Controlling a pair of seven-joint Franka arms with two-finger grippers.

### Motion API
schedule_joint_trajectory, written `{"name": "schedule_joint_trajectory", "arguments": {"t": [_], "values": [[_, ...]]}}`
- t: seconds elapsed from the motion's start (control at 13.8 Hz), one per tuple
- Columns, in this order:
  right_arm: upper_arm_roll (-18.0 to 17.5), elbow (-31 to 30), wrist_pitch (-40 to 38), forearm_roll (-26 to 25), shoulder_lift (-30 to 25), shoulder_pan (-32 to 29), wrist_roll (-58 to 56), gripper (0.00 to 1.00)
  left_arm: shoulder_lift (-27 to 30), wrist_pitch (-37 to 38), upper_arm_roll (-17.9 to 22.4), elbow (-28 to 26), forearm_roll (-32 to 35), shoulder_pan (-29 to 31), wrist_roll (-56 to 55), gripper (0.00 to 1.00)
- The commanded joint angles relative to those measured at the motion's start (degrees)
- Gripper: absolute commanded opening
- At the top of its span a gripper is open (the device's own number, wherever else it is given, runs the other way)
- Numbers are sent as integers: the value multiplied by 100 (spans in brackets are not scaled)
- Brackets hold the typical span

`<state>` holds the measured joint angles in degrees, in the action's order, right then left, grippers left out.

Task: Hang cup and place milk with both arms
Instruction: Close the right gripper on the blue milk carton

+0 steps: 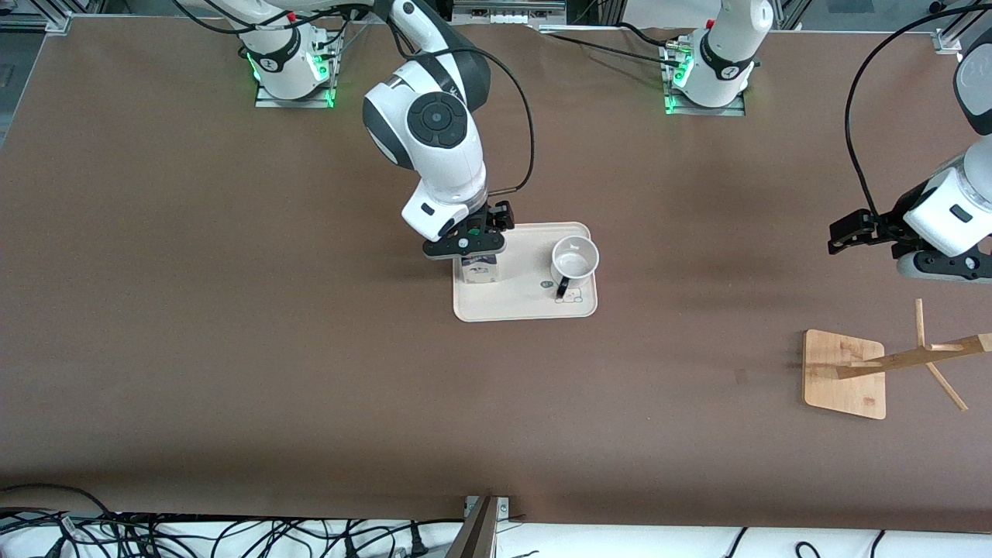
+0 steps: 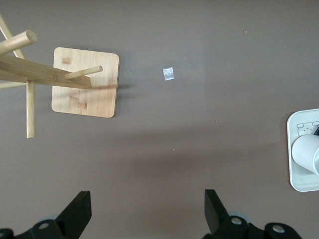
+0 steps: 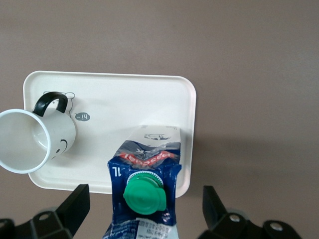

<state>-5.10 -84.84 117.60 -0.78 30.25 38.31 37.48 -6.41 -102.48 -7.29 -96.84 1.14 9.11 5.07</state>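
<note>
Right gripper (image 1: 465, 249) poised over milk (image 1: 478, 269), jaws apart, straddling for grasp. Milk on tray (image 1: 515, 306), at 9 o'clock from cup (image 1: 574, 260). Left gripper (image 2: 144, 211) waiting, jaws apart, near rack (image 1: 845, 374).

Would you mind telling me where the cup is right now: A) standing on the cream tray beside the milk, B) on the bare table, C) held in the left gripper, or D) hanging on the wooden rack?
A: the cup stands upright on the tray beside the milk, while the wooden rack's pegs are bare and the left gripper is open and holds nothing.
</note>
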Motion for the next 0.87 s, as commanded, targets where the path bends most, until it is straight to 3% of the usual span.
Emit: {"name": "schedule_joint_trajectory", "arguments": {"t": [0.0,0.8], "values": [[44,100,-36,-54,78,63,-83,100,114,-79,18,-151,71,-23,-33,100],[167,345,96,-10,368,45,-268,100,105,-79,26,-160,71,-23,-24,100]]}}
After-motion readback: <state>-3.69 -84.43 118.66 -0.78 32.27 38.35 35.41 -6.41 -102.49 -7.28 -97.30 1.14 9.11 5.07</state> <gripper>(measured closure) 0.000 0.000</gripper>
